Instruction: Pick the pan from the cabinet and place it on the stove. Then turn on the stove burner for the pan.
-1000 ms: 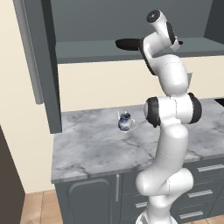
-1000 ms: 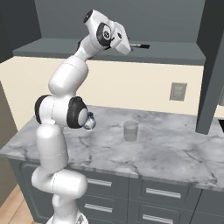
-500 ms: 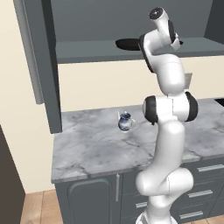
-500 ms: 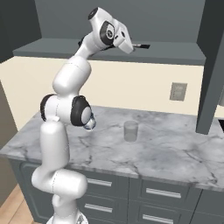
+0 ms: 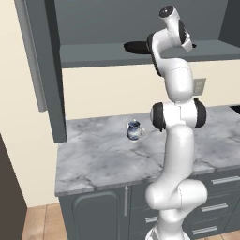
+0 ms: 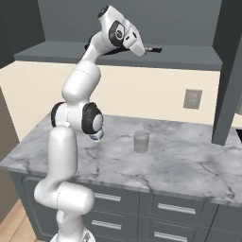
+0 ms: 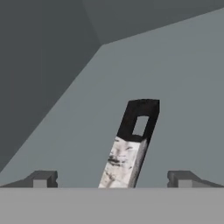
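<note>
Gripper stands wide, fingertips either side of the small dark frying pan's long handle, on the dark grey cabinet shelf.

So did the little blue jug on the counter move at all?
No. In the left base view the jug sits at the same spot on the marble counter as a second ago, just as far from the open cabinet door.

Kitchen corner, rendered, even light.
Cream wall behind a grey marble tabletop; grey wall outlet above it. Dark grey drawer units with slim bar handles below. Wood-plank floor at lower left.
</note>
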### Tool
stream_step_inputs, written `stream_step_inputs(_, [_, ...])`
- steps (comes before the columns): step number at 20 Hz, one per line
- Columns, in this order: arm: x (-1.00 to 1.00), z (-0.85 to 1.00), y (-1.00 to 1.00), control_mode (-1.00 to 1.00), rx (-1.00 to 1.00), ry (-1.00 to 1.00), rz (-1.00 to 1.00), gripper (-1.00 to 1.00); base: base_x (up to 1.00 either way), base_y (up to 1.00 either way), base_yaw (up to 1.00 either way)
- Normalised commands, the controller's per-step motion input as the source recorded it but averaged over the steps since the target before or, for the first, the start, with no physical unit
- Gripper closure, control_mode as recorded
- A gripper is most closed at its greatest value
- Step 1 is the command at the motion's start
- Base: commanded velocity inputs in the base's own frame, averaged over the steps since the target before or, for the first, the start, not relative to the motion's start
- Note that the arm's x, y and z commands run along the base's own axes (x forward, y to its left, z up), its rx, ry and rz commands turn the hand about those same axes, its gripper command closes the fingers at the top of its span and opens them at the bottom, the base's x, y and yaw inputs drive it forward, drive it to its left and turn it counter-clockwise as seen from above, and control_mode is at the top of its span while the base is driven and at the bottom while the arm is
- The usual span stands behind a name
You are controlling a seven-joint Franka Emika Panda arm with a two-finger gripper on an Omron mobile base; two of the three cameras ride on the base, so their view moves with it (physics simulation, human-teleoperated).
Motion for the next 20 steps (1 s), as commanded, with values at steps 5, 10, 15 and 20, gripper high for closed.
stream_step_inputs(5, [0.39,-0.56,-0.01,-1.0,0.0,0.01,0.0,-1.0,0.0,0.0,0.0])
stream_step_inputs(10, [0.36,-0.64,-0.02,-1.0,0.0,0.0,0.0,-1.0,0.0,0.0,0.0])
stream_step_inputs(15, [0.38,-0.63,-0.04,-1.0,0.0,0.0,0.0,-1.0,0.0,0.0,0.0])
stream_step_inputs(20, [0.36,-0.7,-0.04,-1.0,-0.01,0.0,0.0,-1.0,0.0,0.0,0.0])
